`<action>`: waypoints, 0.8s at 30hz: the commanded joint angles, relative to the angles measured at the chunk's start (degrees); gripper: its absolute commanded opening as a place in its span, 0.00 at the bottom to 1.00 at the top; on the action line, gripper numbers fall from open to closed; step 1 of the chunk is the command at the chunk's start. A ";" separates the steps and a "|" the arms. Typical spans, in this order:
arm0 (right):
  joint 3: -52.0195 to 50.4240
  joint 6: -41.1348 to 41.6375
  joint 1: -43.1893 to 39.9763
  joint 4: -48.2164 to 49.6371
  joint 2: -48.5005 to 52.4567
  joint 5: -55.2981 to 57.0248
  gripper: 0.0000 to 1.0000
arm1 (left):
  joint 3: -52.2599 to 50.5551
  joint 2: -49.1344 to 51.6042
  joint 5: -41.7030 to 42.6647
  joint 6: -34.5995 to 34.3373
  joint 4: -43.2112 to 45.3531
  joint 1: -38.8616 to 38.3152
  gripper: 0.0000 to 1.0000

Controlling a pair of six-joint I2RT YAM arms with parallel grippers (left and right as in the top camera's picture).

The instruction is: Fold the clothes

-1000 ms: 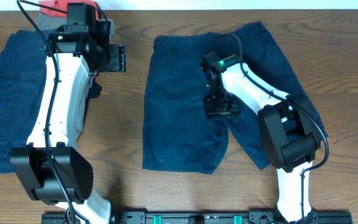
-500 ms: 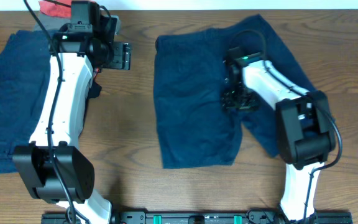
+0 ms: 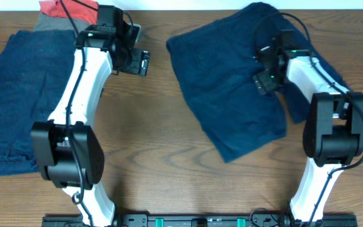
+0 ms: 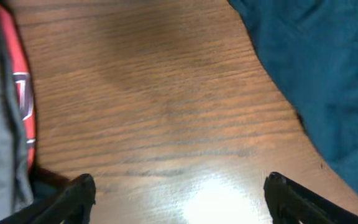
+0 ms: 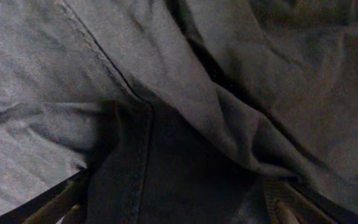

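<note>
Right claw [image 3: 265, 81], jaws spread and bedded in the shorts [image 3: 225, 94], is dragging them rightward and askew, so positioning is continuing and no fold is starting.

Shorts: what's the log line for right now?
left gripper: open, over table | right gripper: open, on blue shorts | fold: not yet done

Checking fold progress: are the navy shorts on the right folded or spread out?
Spread out, not folded: the shorts lie open on the table, one leg flat, rumpled only around the right hand.
</note>
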 commanded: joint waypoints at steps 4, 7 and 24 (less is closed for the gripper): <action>-1.51 -5.20 -3.10 -3.85 2.86 -4.63 0.99 | -0.15 3.74 0.24 2.40 4.50 -2.38 0.90; -1.46 -1.75 -2.19 -5.29 1.88 -14.29 0.99 | -0.15 5.38 3.19 2.40 8.24 -3.43 0.90; 0.13 22.10 1.99 -7.91 -20.13 -22.23 0.99 | -0.15 17.20 15.56 -10.82 29.51 -4.72 0.90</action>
